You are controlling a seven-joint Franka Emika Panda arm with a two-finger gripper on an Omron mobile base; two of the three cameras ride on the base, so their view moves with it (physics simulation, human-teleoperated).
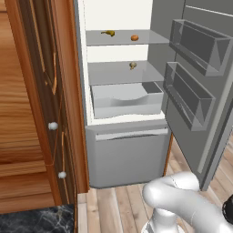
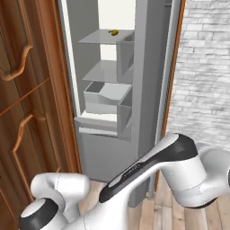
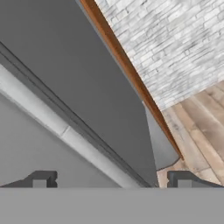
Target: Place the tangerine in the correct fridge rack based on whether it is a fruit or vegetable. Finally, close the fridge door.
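Fridge door (image 1: 195, 91) hangs wide open w/ its bins facing us. Top fridge rack (image 1: 136, 40) carries the tangerine (image 1: 134, 37) on its right part, w/ a yellow curved item (image 1: 108, 32) well to the left. We see our gripper (image 3: 112, 181) spread wide, empty, close to the door's grey face

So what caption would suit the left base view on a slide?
Open fridge door, with the tangerine already on the top fridge rack beside a yellow banana-like item.

Tangerine (image 1: 134, 37) on top fridge rack (image 1: 123, 40), fridge door (image 1: 200, 91) open
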